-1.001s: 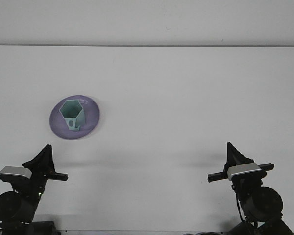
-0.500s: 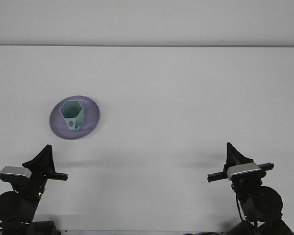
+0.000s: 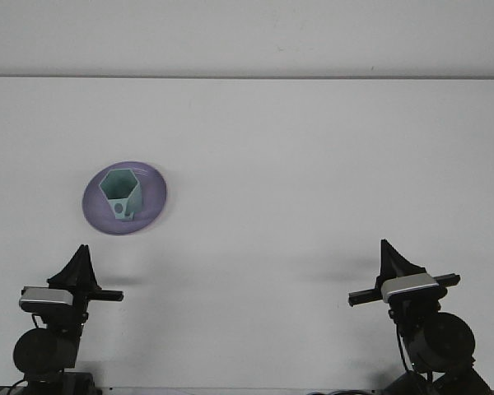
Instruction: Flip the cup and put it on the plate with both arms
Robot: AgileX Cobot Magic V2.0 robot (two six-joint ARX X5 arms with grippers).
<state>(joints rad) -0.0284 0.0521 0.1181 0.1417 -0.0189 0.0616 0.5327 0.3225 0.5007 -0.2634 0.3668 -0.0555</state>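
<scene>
Pale green hexagonal cup (image 3: 120,194): smooth, matt plastic look. Round purple plate (image 3: 152,197): smooth, slight sheen at rim. White table (image 3: 313,164): matt, even, no visible texture. Left gripper (image 3: 81,265) and right gripper (image 3: 391,255): matt black, each beside a brushed silver-grey housing

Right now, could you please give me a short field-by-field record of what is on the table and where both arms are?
cup: light green hexagonal cup, upright with its opening up, handle toward the robot
plate: purple plate, left half of the table, cup standing on it
table: white table, nothing else on it
left gripper: near edge, below the plate, apart from it, holding nothing
right gripper: near edge on the right, far from the plate, holding nothing
task state: cup appears already placed on the plate
</scene>
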